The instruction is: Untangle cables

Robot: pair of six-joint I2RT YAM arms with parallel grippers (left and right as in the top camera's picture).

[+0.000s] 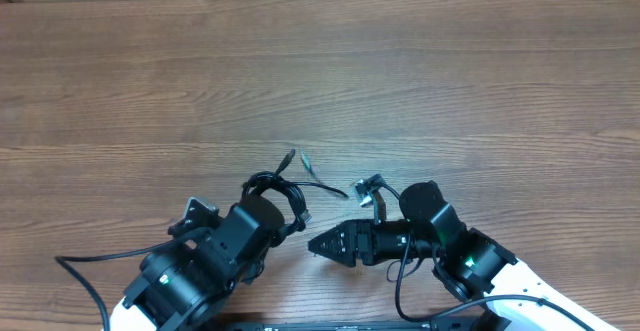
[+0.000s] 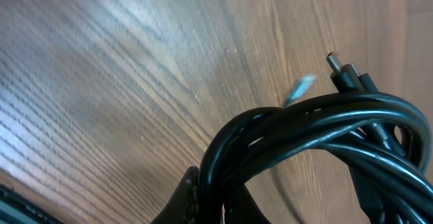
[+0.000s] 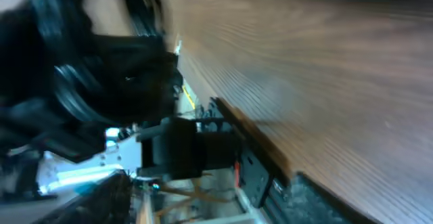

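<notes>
A looped bundle of black cables (image 2: 318, 126) fills the left wrist view, with several plugs (image 2: 342, 72) standing clear above it. Any marking on the plugs is too small to read. The left tool (image 1: 292, 223) is closed and grips the bundle near the wooden worktop's (image 1: 400, 71) front edge. The right tool (image 1: 318, 244) points at it from just beside. The right tool's jaws are parted.

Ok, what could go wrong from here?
1. The left tool grips the cables as one looped bundle, so pulling could tighten the tangle instead of freeing a cord.
2. The right tool sits very close to the left arm and its wrist view is blurred; a reach in might bump the arm or miss the thin cords.
3. A loose plug end could snag in a loop.
</notes>
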